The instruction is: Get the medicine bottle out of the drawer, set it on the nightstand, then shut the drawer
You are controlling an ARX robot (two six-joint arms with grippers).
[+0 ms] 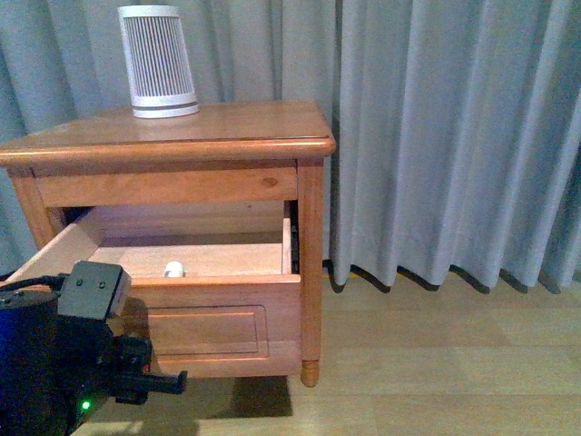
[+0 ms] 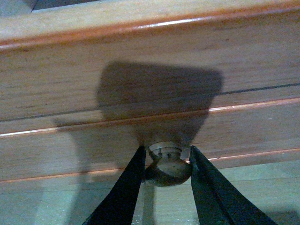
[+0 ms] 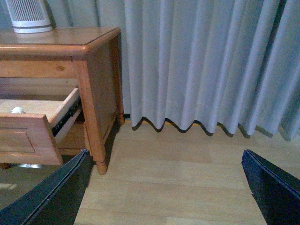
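The nightstand (image 1: 227,136) stands at left against the curtain. Its upper drawer (image 1: 227,322) is pulled well out, showing a pale interior. The medicine bottle (image 1: 173,269), small and white, stands inside near the drawer front; it also shows in the right wrist view (image 3: 17,110). My left gripper (image 2: 167,152) is shut on the drawer's round wooden knob (image 2: 168,169), one dark finger on each side. In the front view the left arm (image 1: 54,363) hides the knob. My right gripper (image 3: 165,152) is open and empty above the floor, to the right of the nightstand (image 3: 98,70).
A large white slatted cylinder (image 1: 158,62) stands at the back left of the nightstand top. A grey curtain (image 1: 454,136) hangs behind and to the right. Pale wood floor (image 1: 436,363) lies to the right. The lower drawer is hidden behind the open one.
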